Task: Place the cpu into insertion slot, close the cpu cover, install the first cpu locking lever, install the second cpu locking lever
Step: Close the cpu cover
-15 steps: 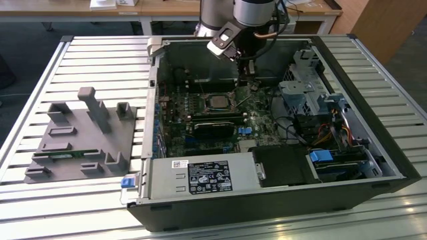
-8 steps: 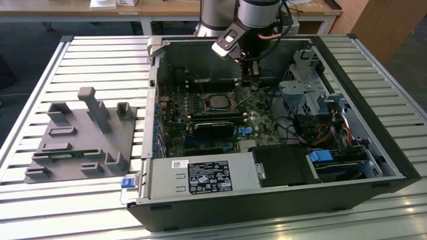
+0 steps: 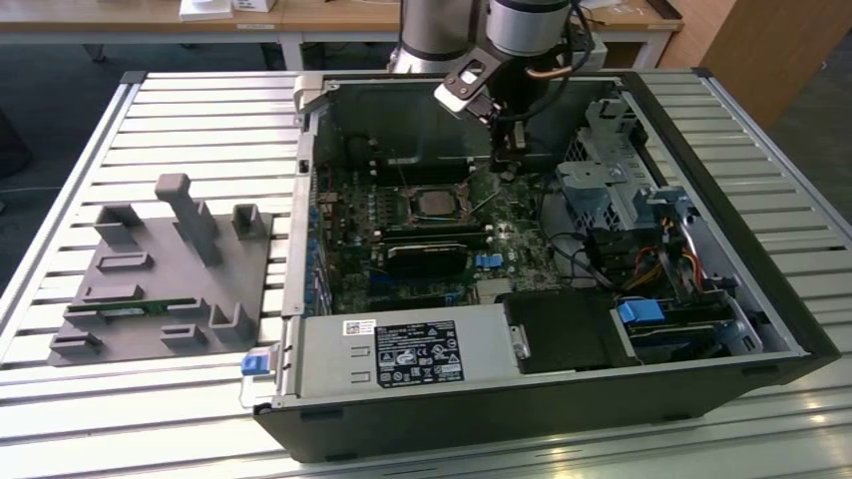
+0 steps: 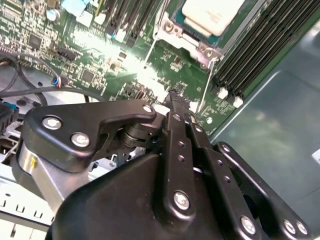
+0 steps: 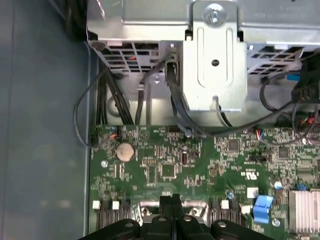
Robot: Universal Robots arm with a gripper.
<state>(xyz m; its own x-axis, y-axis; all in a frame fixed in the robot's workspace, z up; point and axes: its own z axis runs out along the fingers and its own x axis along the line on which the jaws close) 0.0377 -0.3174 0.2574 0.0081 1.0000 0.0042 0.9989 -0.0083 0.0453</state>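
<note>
The open computer case [image 3: 779, 299] lies on a slatted table [image 3: 200, 120], with a grey fixture tray [image 3: 160, 284] beside it on the exterior view's left. The arm reaches down into the case, and the gripper [image 3: 510, 165] hangs low over the green motherboard [image 5: 200, 165], near the insertion slot [image 3: 403, 203] on the exterior view's right of it. In both wrist views the gripper [image 4: 172, 97] [image 5: 171, 199] has its two black fingers pressed together, with nothing seen between them. The cpu [image 3: 434, 203] [image 4: 212, 12] sits in the slot, silver face up. The cpu cover [image 4: 186, 36] appears to lie down around its edges. Thin wire levers stick out from the cover's corners; they are not latched. Long black memory slots [image 4: 255, 45] flank the socket, and a coin battery [image 5: 125, 151] sits on the board ahead of the fingertips.
</note>
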